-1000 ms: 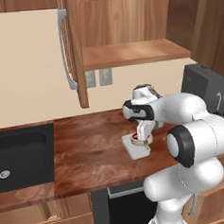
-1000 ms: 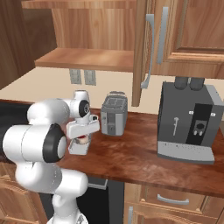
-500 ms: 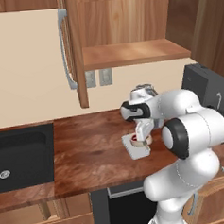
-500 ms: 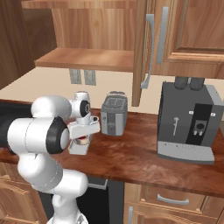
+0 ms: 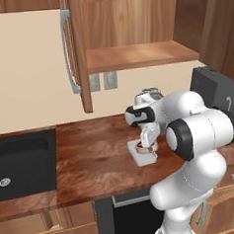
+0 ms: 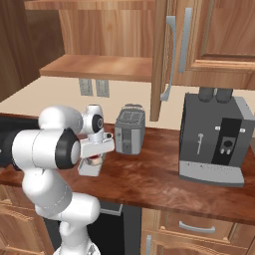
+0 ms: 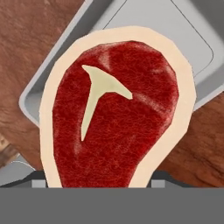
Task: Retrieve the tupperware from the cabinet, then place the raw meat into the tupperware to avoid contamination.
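The raw meat (image 7: 118, 113), a red steak with a cream fat rim, hangs in my gripper (image 5: 146, 142) just above the tupperware (image 7: 175, 35). In the hand view the steak sits close to the camera and hides the fingertips. The tupperware (image 5: 141, 159) is a pale shallow square container that rests on the wooden counter (image 5: 92, 160). The left base view shows the meat (image 5: 140, 147) as a red patch under the hand. The right base view has the hand (image 6: 94, 152) over the container (image 6: 88, 168). The cabinet (image 5: 139, 55) stands open above, and its shelf is bare.
The open cabinet door (image 5: 77, 52) hangs over the counter to the left of the arm. A silver toaster (image 6: 130, 130) stands just behind the container. A black coffee machine (image 6: 214, 139) is further right, and a dark sink (image 5: 23, 162) lies at the left.
The arm's elbow has swung a little. The gripper with the meat has stayed over the tupperware, at most slightly lower.
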Controlling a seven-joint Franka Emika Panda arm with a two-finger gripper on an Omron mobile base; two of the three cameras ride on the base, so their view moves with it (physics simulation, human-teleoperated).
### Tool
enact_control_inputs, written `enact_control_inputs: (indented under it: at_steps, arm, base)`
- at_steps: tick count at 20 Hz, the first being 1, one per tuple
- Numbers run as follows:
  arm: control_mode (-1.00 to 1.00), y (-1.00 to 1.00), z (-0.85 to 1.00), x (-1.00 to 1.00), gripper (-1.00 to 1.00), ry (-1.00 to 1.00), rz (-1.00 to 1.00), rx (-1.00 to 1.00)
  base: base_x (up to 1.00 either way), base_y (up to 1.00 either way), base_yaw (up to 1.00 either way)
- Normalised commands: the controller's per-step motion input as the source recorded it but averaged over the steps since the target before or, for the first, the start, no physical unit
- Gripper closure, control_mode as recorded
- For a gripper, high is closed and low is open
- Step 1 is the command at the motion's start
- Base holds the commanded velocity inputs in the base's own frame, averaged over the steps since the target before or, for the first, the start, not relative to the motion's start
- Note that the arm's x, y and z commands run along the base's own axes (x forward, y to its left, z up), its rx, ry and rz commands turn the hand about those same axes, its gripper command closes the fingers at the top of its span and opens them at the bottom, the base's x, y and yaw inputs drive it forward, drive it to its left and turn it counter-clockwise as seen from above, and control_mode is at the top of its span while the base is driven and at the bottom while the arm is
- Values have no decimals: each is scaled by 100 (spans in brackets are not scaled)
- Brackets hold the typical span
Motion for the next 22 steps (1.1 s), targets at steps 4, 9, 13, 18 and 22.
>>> enact_control_inputs:
  at_steps: [4,9,13,18,22]
  arm:
    - [-100,1,-11,8,100,0,0,-1]
    - [-100,1,-11,6,100,0,0,-1]
    - [-100,1,-10,3,100,0,0,-1]
    - [-100,1,-5,0,-100,0,0,-1]
    - [-100,0,0,0,-100,0,0,-1]
  base:
    - [0,0,0]
    - [0,0,0]
    - [0,0,0]
    - [0,0,0]
    - [0,0,0]
